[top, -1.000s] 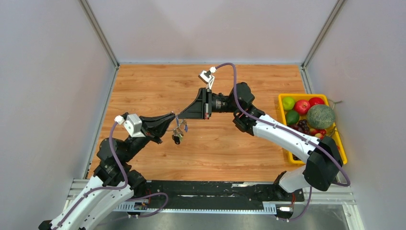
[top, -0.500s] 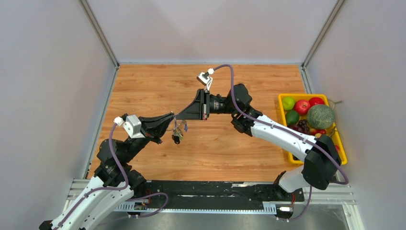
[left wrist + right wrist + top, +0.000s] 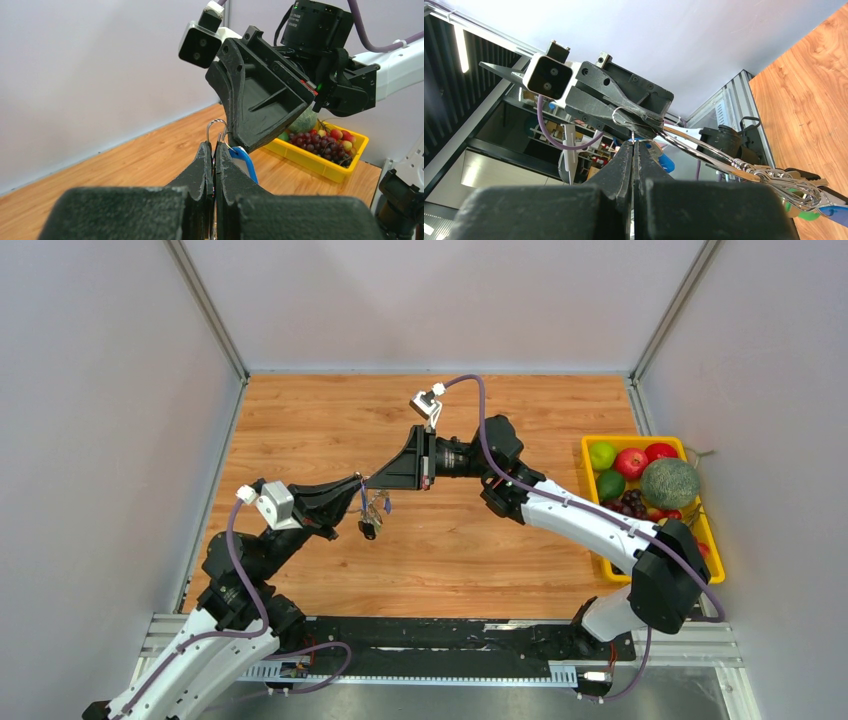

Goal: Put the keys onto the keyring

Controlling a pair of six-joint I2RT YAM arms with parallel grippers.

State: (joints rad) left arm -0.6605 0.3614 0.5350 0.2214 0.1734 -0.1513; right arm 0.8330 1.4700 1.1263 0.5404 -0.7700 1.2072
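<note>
Both grippers meet in mid-air above the wooden table. My left gripper is shut on the keyring, a thin silver loop that sticks out above its fingertips. The loop also shows in the right wrist view. My right gripper is shut on a thin silver wire by the blue tag of one key, right against the keyring. A bunch of keys with green and blue tags hangs below the grippers, and it also shows in the right wrist view.
A yellow tray of fruit, with a melon, apples, limes and grapes, stands at the table's right edge. Grey walls close the left, back and right sides. A black rail runs along the near edge.
The right arm's elbow and wrist have shifted slightly left. Both grippers stay shut and joined at the keyring, and the keys still hang below.
</note>
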